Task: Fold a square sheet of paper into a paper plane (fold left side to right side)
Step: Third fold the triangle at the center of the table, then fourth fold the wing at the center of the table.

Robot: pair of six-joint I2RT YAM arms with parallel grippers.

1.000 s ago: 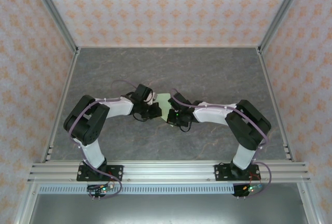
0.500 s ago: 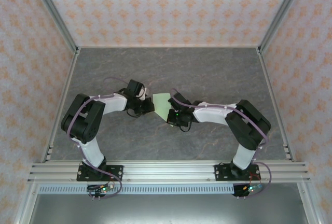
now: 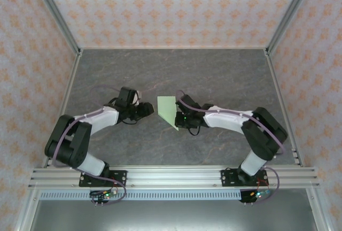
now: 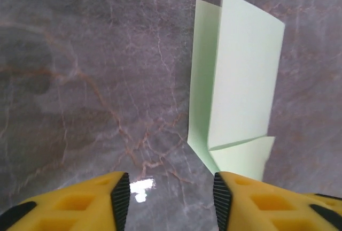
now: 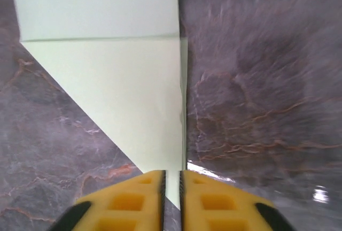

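On grey marbled desk (image 3: pixel 214 76): pale green square paper sheet (image 3: pixel 168 110) flat, partly folded, diagonal edge formed; dart unfinished. Left pincer (image 4: pixel 168 193) half open, empty. Right pincer (image 5: pixel 171 188) barely parted over tip, empty.

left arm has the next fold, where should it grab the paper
Probably the long left edge of the paper, coming in low from the left, where the open left gripper stands. It lies flat, so only an edge can be pinched, and the layers there are stepped, giving a finger something to slide under. The right gripper is at its pointed near end.
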